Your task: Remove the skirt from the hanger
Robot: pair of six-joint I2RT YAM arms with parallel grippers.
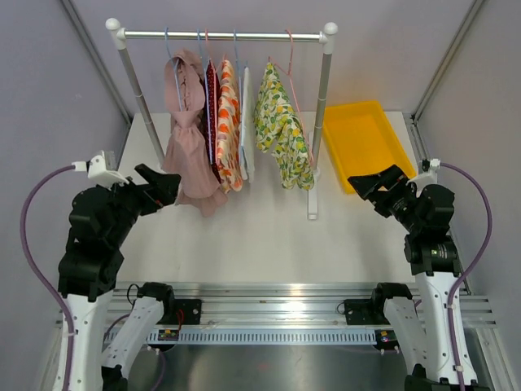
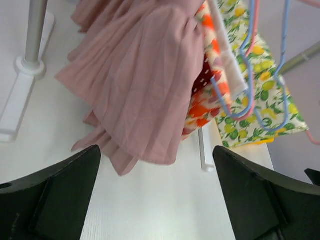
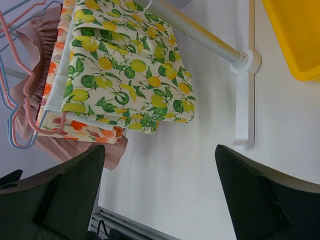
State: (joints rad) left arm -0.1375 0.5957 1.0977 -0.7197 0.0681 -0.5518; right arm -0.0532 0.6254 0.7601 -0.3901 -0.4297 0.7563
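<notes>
A dusty-pink pleated skirt (image 1: 189,151) hangs from a blue hanger (image 1: 174,69) at the left end of the white clothes rack (image 1: 224,36). It fills the upper part of the left wrist view (image 2: 145,85), and its pink edge shows behind other clothes in the right wrist view (image 3: 30,100). My left gripper (image 1: 163,186) is open and empty, just left of the skirt's hem, its fingers (image 2: 55,195) apart below the fabric. My right gripper (image 1: 376,184) is open and empty near the yellow tray.
Beside the skirt hang a dark red dotted garment (image 1: 212,106), an orange floral one (image 1: 229,126), a white one (image 1: 247,130) and a lemon-print one (image 1: 281,130). A yellow tray (image 1: 364,140) lies at the right. The rack's posts and feet (image 1: 313,191) stand on the white table.
</notes>
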